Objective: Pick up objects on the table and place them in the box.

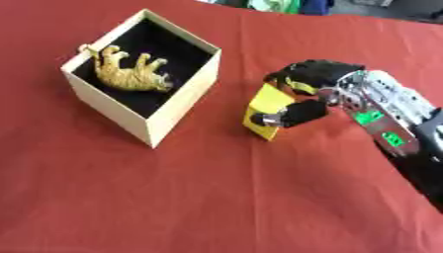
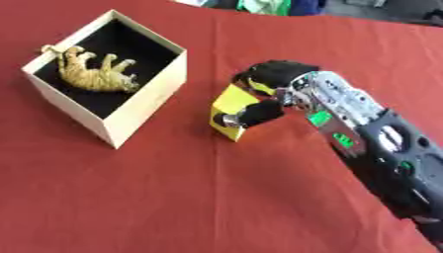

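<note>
A yellow block (image 1: pixel 267 109) stands on the red cloth just right of the box. My right hand (image 1: pixel 304 89) reaches in from the right and is curled round it, fingers over its top and far side, thumb (image 2: pixel 252 114) against its near face. The pale wooden box (image 1: pixel 164 116) with a black lining sits at the upper left, open at the top. Inside it a toy tiger (image 1: pixel 130 72) lies on its side with its legs toward the far side. My left hand shows in neither view.
Red cloth (image 1: pixel 190 197) covers the whole table, wide and bare in front and to the left. Some clothing and dark shapes (image 1: pixel 286 5) lie along the far edge. My right forearm (image 2: pixel 380 148) crosses the right side.
</note>
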Controlling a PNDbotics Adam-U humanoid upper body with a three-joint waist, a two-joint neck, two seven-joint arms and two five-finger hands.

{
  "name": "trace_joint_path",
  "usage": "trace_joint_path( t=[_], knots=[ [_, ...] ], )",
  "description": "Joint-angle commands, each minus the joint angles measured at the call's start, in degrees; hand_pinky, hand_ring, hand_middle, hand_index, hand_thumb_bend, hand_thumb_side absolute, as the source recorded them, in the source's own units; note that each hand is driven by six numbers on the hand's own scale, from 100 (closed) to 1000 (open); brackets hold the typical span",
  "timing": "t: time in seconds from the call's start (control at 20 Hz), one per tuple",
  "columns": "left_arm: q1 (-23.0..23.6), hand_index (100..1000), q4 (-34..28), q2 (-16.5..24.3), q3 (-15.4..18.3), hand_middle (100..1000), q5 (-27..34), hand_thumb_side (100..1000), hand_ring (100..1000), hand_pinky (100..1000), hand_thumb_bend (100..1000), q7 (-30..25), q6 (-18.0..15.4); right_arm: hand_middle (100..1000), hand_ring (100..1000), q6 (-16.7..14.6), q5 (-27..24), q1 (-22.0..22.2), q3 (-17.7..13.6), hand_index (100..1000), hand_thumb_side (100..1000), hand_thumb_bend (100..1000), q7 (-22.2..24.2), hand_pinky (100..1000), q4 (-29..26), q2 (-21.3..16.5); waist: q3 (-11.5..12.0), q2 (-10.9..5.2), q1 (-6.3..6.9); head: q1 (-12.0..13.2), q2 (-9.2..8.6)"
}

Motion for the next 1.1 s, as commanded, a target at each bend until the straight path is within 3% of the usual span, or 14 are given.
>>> trace_joint_path(
  t=[0.05,0.25,0.65,1.1],
  knots=[
    [-0.6,813,-0.8,0.5,0.1,861,-0.3,842,874,648,100,-0.3,0.0,753,809,0.4,1.5,-0.1,-0.7,1000,1000,468,-0.9,773,0.3,-0.5,0.1,-0.90,0.36,-0.2,-0.80],
    [-0.6,813,-0.8,0.5,0.0,861,-0.4,841,874,648,100,-0.6,0.0,718,787,0.6,1.7,0.1,-0.4,1000,990,427,-1.7,756,0.2,-0.1,0.1,-0.80,0.40,-0.2,-0.76],
    [-0.8,813,-0.8,0.4,0.0,862,-0.5,840,875,648,100,-1.1,0.0,635,700,1.3,0.9,0.7,-0.3,1000,864,324,-3.5,701,0.0,0.6,0.0,-0.66,0.49,-0.2,-0.90],
    [-0.7,814,-0.8,0.5,-0.1,863,-0.9,843,876,648,100,-1.9,0.2,471,647,3.9,-1.4,0.6,-0.5,876,807,157,-7.4,654,-1.7,0.8,-0.1,-0.86,0.42,-0.1,-0.83]
  ],
)
